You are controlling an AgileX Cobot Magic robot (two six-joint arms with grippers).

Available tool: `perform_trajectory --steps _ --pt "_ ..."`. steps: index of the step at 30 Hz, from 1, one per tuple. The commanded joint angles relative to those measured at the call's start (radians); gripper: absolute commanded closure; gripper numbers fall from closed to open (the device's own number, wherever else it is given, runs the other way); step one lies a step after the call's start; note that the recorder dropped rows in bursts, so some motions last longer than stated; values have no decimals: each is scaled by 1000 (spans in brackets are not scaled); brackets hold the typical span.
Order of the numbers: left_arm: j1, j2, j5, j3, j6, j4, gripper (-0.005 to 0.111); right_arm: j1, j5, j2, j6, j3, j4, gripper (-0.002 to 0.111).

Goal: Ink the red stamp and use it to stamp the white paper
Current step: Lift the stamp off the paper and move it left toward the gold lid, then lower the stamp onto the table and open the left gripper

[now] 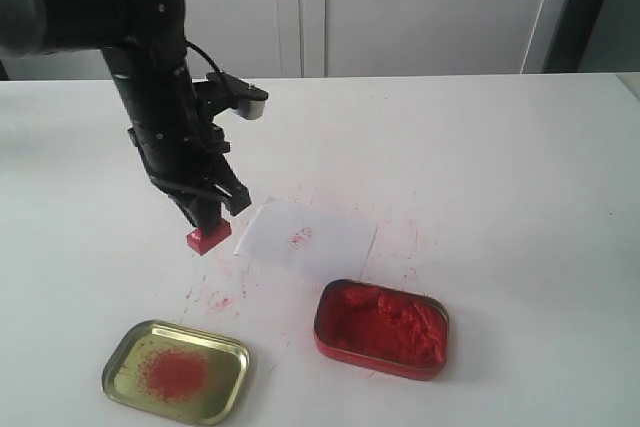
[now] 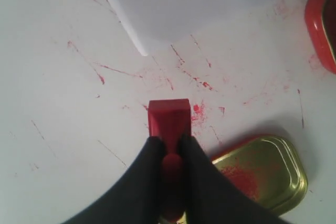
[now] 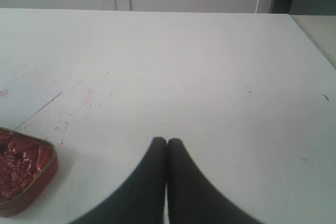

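Red stamp (image 1: 208,239) is clenched in the left gripper (image 2: 169,146) just beside the white paper (image 1: 335,242), so I'd hold it level and press straight down.

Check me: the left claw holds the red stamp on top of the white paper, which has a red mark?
Not quite. The left claw holds the red stamp beside the white paper, over the table, not on top of it, as the exterior view shows. The paper does have a red mark.
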Motion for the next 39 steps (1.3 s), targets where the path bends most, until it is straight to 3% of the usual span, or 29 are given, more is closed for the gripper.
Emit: perform_trajectory --steps 1,12,22,31,39 --pt "58 -52 -23 82 87 -123 107 -4 -15 -6 -1 5 -3 108" --pt "233 -63 -48 220 334 -451 107 -4 -15 -6 -1 5 -3 108" --pt "369 -41 -121 340 461 -624 107 -4 -15 -6 -1 5 -3 108" --pt "416 26 -136 376 525 -703 107 -4 -15 -6 -1 5 -3 108" --pt "417 58 -152 381 541 -742 107 -4 -15 -6 -1 5 -3 108"
